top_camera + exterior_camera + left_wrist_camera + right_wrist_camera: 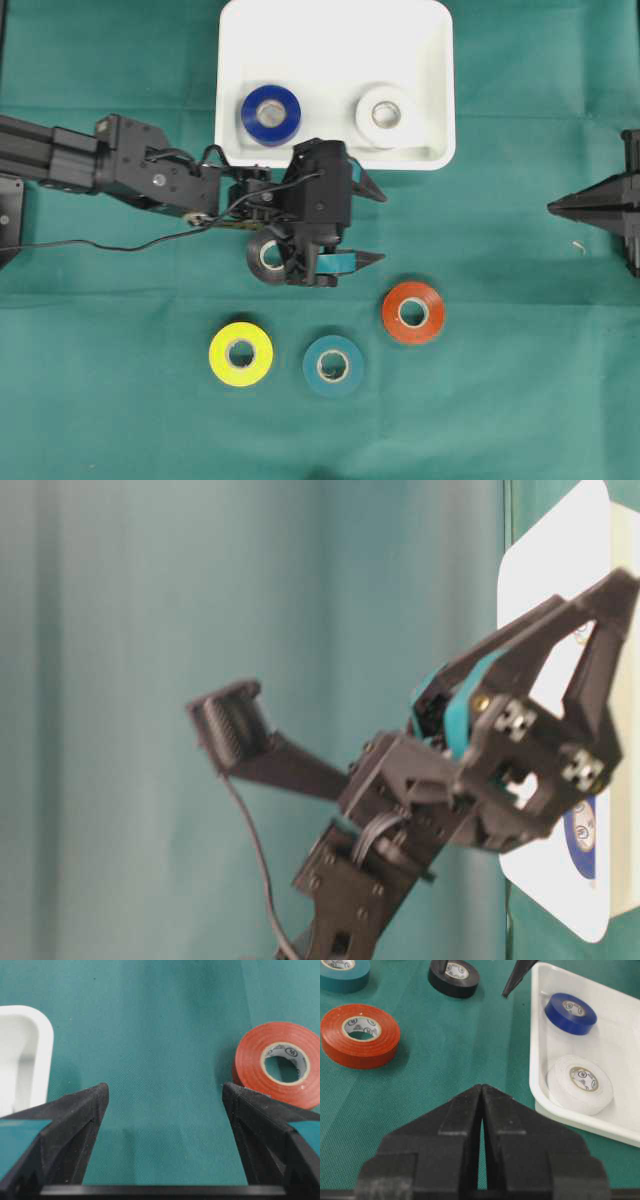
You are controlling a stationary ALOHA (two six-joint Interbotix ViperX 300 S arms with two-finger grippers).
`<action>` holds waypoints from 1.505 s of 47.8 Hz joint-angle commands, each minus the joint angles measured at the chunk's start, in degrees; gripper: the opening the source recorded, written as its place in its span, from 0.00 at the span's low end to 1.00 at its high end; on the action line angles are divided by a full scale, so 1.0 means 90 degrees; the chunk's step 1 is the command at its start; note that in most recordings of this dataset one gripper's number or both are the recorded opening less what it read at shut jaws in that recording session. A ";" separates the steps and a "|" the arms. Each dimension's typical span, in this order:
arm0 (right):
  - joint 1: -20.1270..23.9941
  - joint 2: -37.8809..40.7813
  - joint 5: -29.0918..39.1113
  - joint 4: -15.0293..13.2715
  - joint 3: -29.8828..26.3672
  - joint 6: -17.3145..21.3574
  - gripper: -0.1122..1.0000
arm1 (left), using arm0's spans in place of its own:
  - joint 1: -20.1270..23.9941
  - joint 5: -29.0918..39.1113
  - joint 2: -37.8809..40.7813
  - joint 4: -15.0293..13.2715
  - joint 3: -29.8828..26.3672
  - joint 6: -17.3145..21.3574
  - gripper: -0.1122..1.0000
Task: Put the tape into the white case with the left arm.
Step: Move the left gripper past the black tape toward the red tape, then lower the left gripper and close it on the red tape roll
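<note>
The white case (pixel 330 40) lies at the back centre and holds a blue tape (pixel 268 114) and a white tape (pixel 385 115). Just in front of the case's rim, my left gripper (pixel 380 228) hovers open and empty over bare cloth. A black tape (pixel 268 255) lies partly under its wrist. In the left wrist view, green cloth shows between the open fingers of the left gripper (pixel 165 1091), with the red tape (pixel 277 1062) beside the right fingertip and the white case (pixel 25 1055) at the left. My right gripper (pixel 481 1087) is shut and empty at the far right.
A red tape (pixel 413 311), a teal tape (pixel 333 365) and a yellow tape (pixel 240 353) lie on the green cloth in front of the left gripper. The right gripper (pixel 552 207) points in from the right edge.
</note>
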 commanded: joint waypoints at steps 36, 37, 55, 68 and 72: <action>0.0000 0.0049 -0.0059 -0.0059 0.0088 0.0000 0.02 | -0.0420 0.0469 0.0742 0.0000 -0.1152 -0.0059 0.95; 0.0000 0.0049 -0.0059 -0.0059 0.0098 0.0000 0.02 | -0.0430 0.0469 0.0752 0.0000 -0.1162 -0.0059 0.95; -0.0010 0.0049 -0.0059 -0.0059 0.0098 0.0000 0.02 | -0.0508 0.0469 0.1016 0.0000 -0.1367 -0.0068 0.95; -0.0010 0.0049 -0.0059 -0.0059 0.0098 0.0000 0.02 | -0.0566 0.0488 0.1230 0.0000 -0.1563 -0.0078 0.95; 0.0000 0.0059 -0.0059 -0.0059 0.0098 0.0000 0.02 | -0.0596 0.0576 0.1309 0.0000 -0.1631 -0.0088 0.95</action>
